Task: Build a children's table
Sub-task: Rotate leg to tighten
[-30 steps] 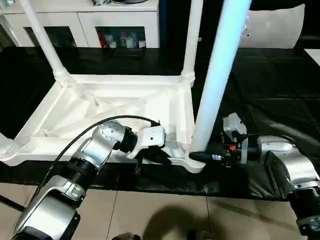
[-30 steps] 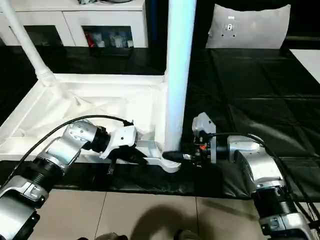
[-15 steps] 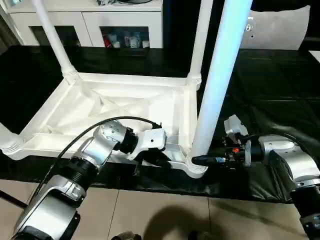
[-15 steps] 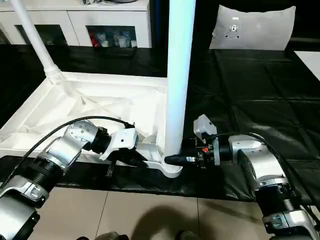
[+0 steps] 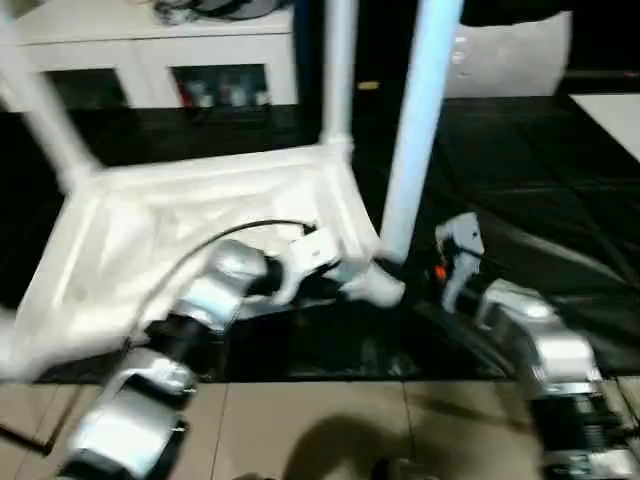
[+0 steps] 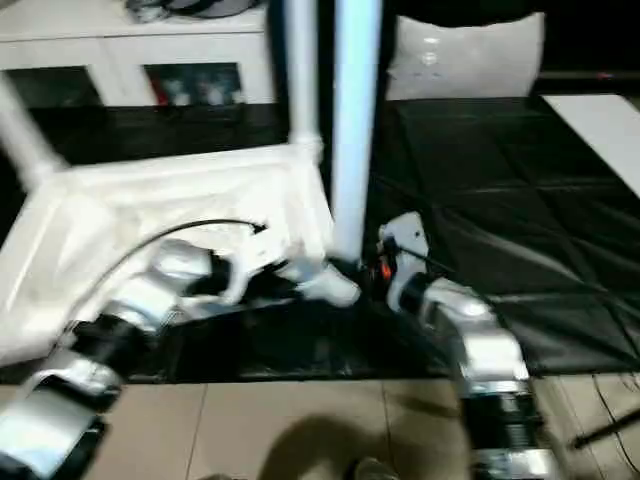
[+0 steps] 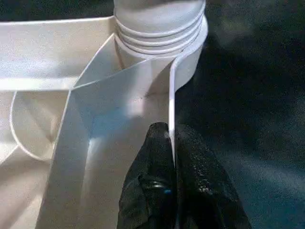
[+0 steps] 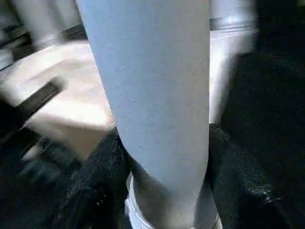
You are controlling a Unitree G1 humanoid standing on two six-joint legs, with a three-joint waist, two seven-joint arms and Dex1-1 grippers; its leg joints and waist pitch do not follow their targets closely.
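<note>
The children's table (image 5: 200, 215) lies upside down on a black sheet (image 6: 480, 170), its ribbed underside facing up, just ahead of both grippers. The build looks close to finished. A leg (image 5: 415, 120) stands in the corner socket between the two grippers, a second leg (image 5: 338, 70) rises from the far corner beyond it, and a third leg (image 5: 35, 115) stands at the far corner out past the left gripper. A blurred white shape at the near corner on that same side may be the fourth; I cannot tell for certain. What seems left is seating this near leg firmly and turning the table upright.

The right gripper (image 8: 162, 191) is closed around the near leg just above its collar, a black finger pressing on each side. The left gripper (image 7: 172, 157) is pinched tight on the thin rim wall of the top, just short of the ribbed collar (image 7: 159, 28).

The sheet is creased. Tiled floor (image 5: 330, 430) lies beneath the arms; a white cabinet (image 5: 150, 50) stands far beyond the table.
</note>
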